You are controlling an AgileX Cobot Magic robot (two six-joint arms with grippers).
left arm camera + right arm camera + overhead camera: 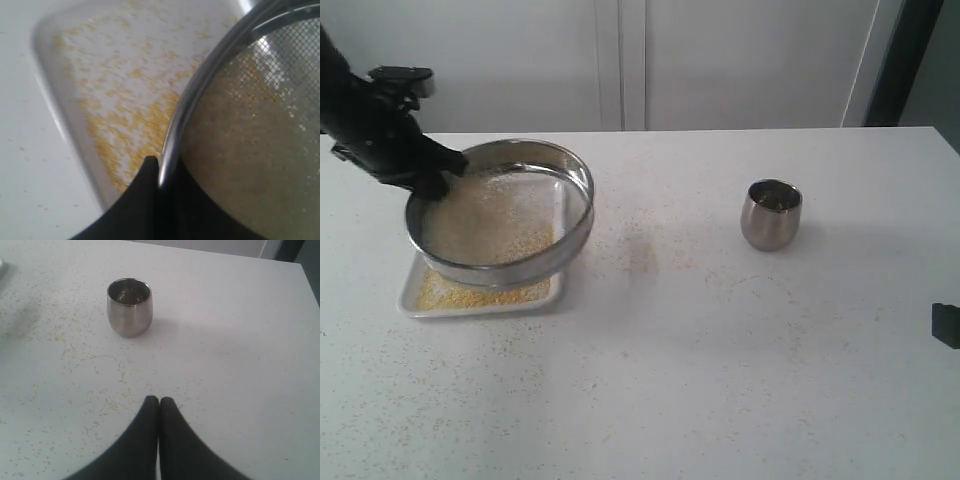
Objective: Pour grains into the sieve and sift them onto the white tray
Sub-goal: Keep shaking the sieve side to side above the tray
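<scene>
My left gripper is shut on the rim of the sieve and holds it tilted a little above the white tray. In the left wrist view the steel rim runs between the two black fingers, one outside and one inside the ring. Whitish grains lie on the mesh; yellow grains are spread over the white tray. My right gripper is shut and empty, well above the table, facing the steel cup.
The small steel cup stands upright right of the middle. Stray grains speckle the white table between sieve and cup. A dark part of the right arm shows at the right edge.
</scene>
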